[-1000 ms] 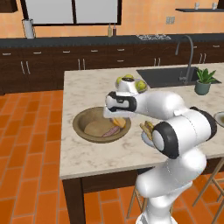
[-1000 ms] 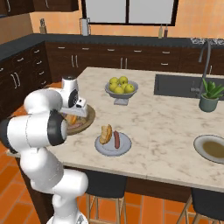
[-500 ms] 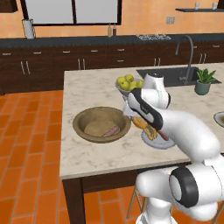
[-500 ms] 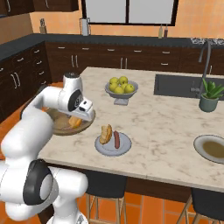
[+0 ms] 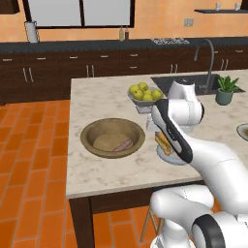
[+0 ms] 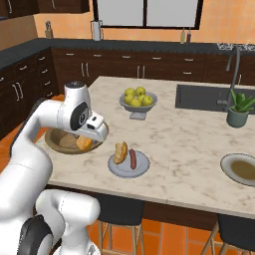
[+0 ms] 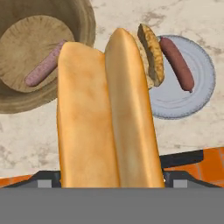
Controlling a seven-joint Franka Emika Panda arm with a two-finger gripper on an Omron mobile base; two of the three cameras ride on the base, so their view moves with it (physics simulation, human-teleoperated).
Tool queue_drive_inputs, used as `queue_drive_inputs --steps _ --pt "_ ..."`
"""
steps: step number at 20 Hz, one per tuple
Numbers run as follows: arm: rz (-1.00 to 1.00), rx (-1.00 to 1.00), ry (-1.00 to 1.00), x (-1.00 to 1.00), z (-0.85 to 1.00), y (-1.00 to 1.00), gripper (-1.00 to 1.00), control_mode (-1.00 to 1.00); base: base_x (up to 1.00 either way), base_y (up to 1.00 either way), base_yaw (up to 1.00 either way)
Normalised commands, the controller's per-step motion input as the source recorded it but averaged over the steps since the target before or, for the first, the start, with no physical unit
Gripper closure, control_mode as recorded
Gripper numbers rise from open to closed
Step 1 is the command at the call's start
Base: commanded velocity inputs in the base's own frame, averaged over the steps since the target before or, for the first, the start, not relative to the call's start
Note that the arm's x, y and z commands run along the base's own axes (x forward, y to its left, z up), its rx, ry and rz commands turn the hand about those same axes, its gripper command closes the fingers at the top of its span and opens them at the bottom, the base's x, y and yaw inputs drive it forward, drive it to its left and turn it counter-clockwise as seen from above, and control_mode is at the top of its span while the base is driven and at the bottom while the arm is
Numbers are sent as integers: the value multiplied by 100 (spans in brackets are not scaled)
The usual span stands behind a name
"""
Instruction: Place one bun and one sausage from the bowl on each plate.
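My gripper [image 7: 109, 175] is shut on a long split bun [image 7: 105, 113], which hides most of the fingers. In the right base view the gripper [image 6: 87, 139] holds the bun [image 6: 83, 144] over the near right rim of the brown wooden bowl [image 6: 50, 137]. One pinkish sausage [image 7: 43, 65] lies in the bowl [image 7: 85, 17], also seen in the left base view as the sausage [image 5: 122, 145] in the bowl [image 5: 84, 138]. Just right of the bowl, a grey plate [image 7: 197, 87] carries a bun [image 7: 152, 52] and a dark sausage [image 7: 177, 63]. A second plate [image 6: 241, 168] lies far right.
A grey footed bowl of yellow-green apples [image 6: 137, 97] stands behind the near plate [image 6: 142, 167]. The sink [image 6: 199, 94] with its tap and a potted plant [image 6: 239, 107] are at the back right. The counter's front edge runs close below the plates.
The arm's upper links have drawn back. The bun has come up out of the bowl and now hangs at the bowl's rim toward the near plate.
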Motion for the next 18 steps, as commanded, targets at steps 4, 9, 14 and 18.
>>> queue_drive_inputs --steps 4,9,14,18 --pt "0 -3 3 -13 5 -75 100 -100 0 0 0" --pt "0 0 0 -3 0 -10 100 100 -20 -68 -4" --pt "0 0 0 0 0 0 100 100 -23 -100 -13" --pt "0 0 0 0 0 0 100 100 6 -80 -4"
